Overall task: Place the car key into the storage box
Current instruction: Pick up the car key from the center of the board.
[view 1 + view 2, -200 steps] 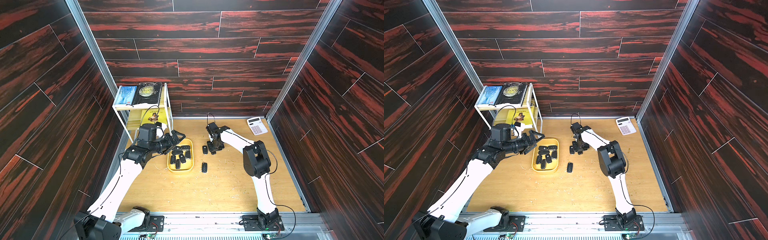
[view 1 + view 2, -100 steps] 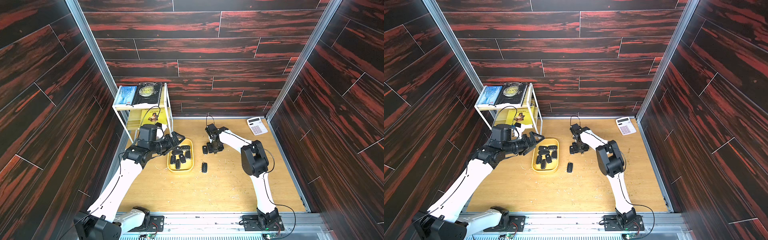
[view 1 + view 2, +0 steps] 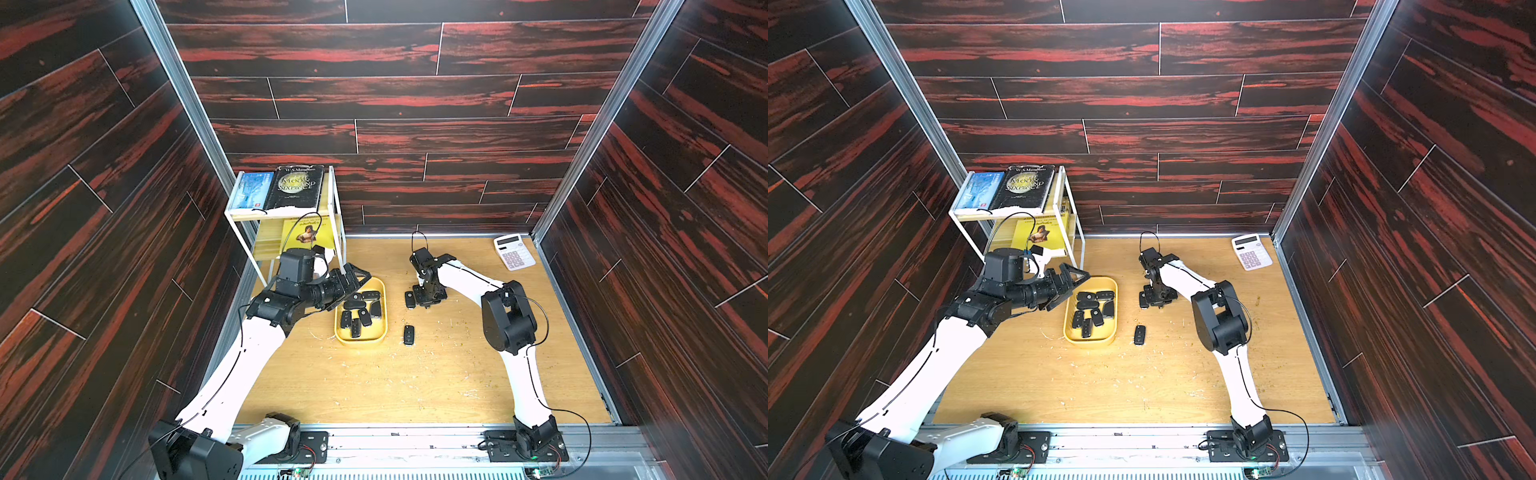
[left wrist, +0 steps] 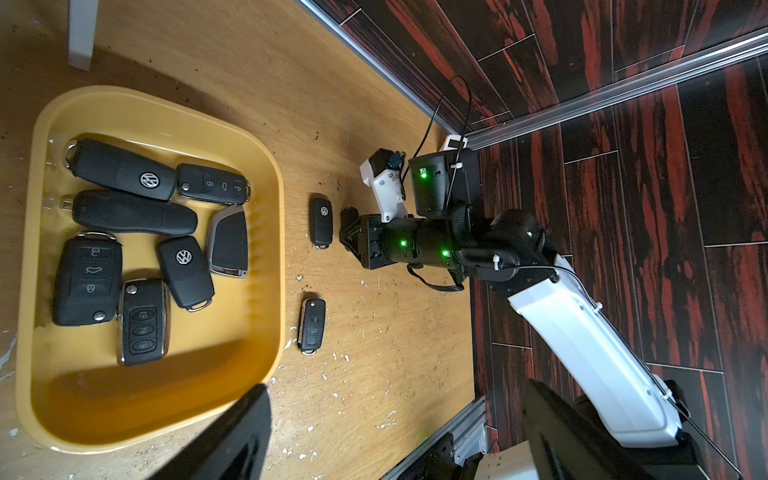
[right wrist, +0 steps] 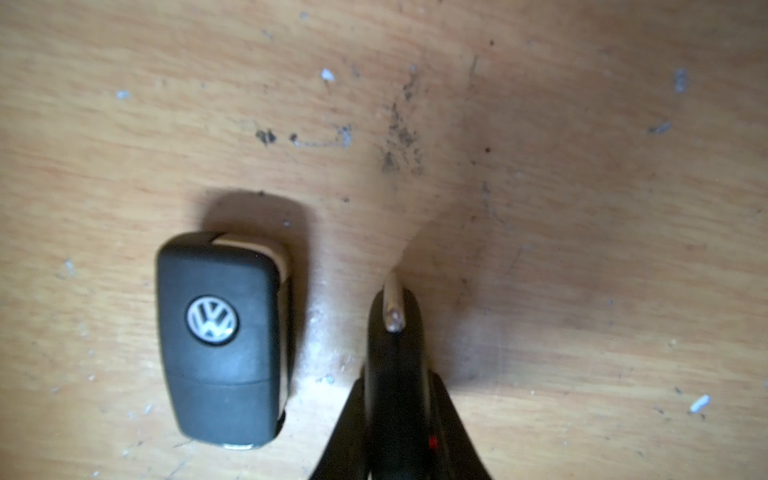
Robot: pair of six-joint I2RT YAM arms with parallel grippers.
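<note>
The right gripper (image 3: 428, 297) is clenching what looks like an edge-on key (image 5: 395, 332) down at the worktop (image 3: 415, 382), right of the box (image 3: 360, 343) in a top view, so it should be lifting straight up, sparing the loose fob (image 5: 220, 336) beside it, while the left gripper (image 3: 360, 279) is hanging released over the box's upper-left rim.

In the right wrist view, the frame edge cuts off the right gripper (image 5: 397, 386) and the edge-on car key (image 5: 395, 349) it clamps. Mid-frame in both top views, that key is hidden.
</note>
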